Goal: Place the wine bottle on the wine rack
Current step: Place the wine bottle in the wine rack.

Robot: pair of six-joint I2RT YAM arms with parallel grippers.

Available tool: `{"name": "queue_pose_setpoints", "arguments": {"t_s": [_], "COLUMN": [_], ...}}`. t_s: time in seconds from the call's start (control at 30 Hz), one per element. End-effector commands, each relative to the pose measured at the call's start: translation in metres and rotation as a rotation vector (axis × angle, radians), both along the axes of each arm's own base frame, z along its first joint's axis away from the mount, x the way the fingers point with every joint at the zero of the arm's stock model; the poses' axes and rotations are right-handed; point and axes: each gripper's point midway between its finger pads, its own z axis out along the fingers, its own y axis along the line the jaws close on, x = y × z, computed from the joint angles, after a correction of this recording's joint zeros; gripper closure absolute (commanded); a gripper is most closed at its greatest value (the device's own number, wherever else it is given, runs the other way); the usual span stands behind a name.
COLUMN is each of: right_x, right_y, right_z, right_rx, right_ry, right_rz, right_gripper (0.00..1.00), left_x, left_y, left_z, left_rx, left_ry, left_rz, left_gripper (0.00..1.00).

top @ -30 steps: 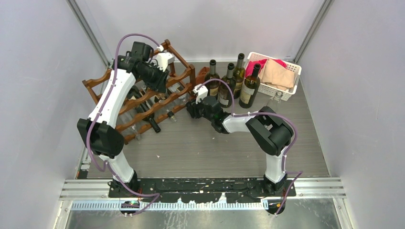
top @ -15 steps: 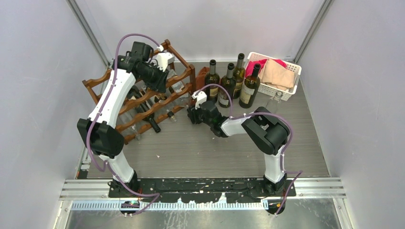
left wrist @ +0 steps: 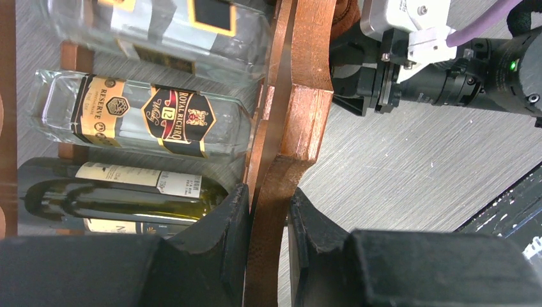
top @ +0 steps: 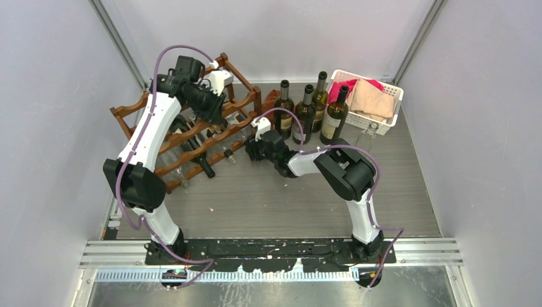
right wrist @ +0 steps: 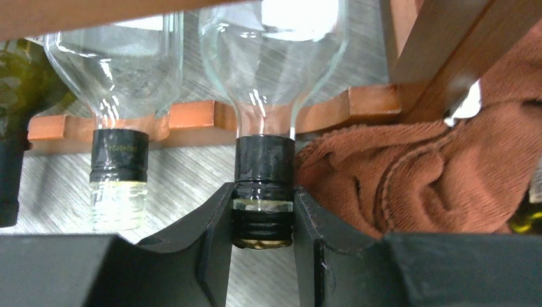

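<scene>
Right arm has slid left, closer to the wine rack (top: 192,142), and its elbow is folded in more than a second ago. Left arm has not moved at all.

The right end effector (right wrist: 263,214) is clamped on the neck of the wine bottle (right wrist: 271,45), just below the black band. The bottle is clear glass. It lies on its side with its round shoulder on a wavy rail of the rack, and its neck sticks out toward the wrist camera. So the push to the left looks like the bottle going deeper into its slot. It is in the bottom row of the rack.

The left end effector (left wrist: 268,224) is squeezed tight on a wavy wooden rail of the rack. I think it is holding the rack so that it does not slide while the bottle goes in.

Another clear bottle (right wrist: 118,70) lies right beside the held one. A brown cloth (right wrist: 409,173) is bunched up on the other side, touching one finger.

I think the bottle is almost home. Next the right end effector should let go and back straight out, slowly, so it does not drag the bottle along or snag the cloth.

Four dark bottles (top: 308,114) stand on the surface (top: 287,198) near a white basket (top: 391,96).
</scene>
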Motion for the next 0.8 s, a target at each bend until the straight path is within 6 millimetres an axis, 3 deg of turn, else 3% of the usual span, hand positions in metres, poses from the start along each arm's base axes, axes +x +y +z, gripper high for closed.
{"name": "queue_pose_setpoints", "arguments": {"t_s": [0.0, 0.33, 0.63, 0.77], "right_x": [-0.004, 0.008, 0.025, 0.029], "right_y": [0.006, 0.008, 0.011, 0.014], "right_z": [0.007, 0.005, 0.043, 0.049], "right_rx": [0.004, 0.008, 0.096, 0.104], "right_ry": [0.015, 0.015, -0.055, -0.072], "right_rz": [0.045, 0.031, 0.008, 0.009], "right_gripper": [0.99, 0.99, 0.97, 0.92], "left_x": [-0.003, -0.001, 0.0, 0.001], "left_y": [-0.004, -0.006, -0.006, -0.006], "left_z": [-0.007, -0.007, -0.008, -0.007], "left_rx": [-0.032, -0.04, -0.04, -0.038], "left_ry": [0.057, 0.064, 0.067, 0.062], "left_rz": [0.029, 0.025, 0.024, 0.03], "left_gripper": [0.91, 0.91, 0.91, 0.91]}}
